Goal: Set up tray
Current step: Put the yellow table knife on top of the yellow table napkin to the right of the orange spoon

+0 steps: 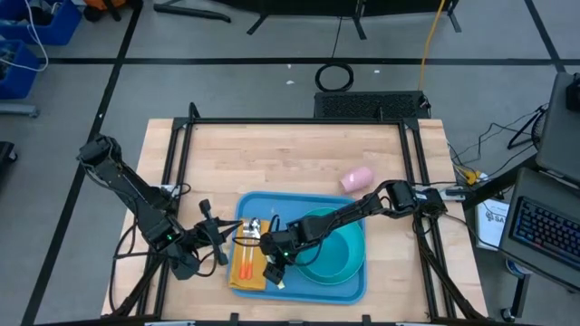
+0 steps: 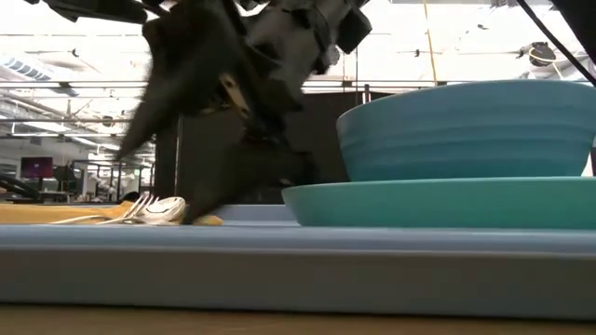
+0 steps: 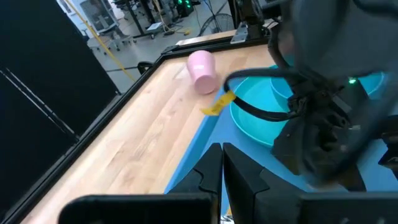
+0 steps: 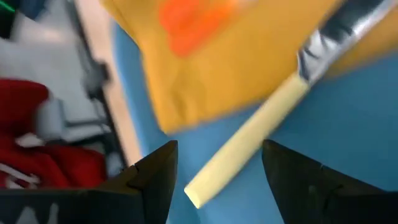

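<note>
- Two arms meet over the tray (image 1: 349, 282) in the high view; it lies at the counter's (image 1: 290, 154) near edge, carrying a turquoise plate (image 1: 349, 263), a bowl (image 1: 328, 237) and a yellow napkin (image 1: 246, 268). The right end effector (image 1: 275, 265) hovers by the napkin, the left end effector (image 1: 227, 243) at the tray's left rim. A pink cup (image 1: 357, 178) lies apart.
- Low view: bowl (image 2: 466, 130) sits on plate (image 2: 438, 202); a fork (image 2: 140, 209) rests on the napkin.
- Left wrist view: the left fingers (image 3: 208, 171) are pressed together, clenched on nothing.
- Right wrist view: right fingers (image 4: 155, 171) are spread, released, straddling a cream-handled knife (image 4: 249, 140) on the tray.
</note>
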`<move>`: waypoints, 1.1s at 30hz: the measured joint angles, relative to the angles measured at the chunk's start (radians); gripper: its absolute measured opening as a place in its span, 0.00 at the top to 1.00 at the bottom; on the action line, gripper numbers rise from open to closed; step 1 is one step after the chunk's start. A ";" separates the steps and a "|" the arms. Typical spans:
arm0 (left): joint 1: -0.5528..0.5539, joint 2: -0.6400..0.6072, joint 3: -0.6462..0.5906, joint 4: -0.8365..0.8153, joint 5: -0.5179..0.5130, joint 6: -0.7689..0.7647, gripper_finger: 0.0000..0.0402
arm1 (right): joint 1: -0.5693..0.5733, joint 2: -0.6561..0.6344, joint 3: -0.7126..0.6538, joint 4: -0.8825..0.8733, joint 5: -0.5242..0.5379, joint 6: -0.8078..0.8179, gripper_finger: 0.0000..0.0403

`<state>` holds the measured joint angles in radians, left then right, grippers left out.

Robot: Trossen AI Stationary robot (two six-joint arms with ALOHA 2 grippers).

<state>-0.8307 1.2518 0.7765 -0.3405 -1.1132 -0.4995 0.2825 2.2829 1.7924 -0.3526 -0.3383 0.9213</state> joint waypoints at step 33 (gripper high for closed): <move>-0.002 0.000 0.000 -0.001 0.085 -0.062 0.95 | 0.030 -0.119 -0.001 -0.255 0.256 -1.339 0.44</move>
<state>-0.8330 1.2518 0.7765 -0.3412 -1.0286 -0.5615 0.3122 2.1637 1.7918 -0.6077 -0.0825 -0.4175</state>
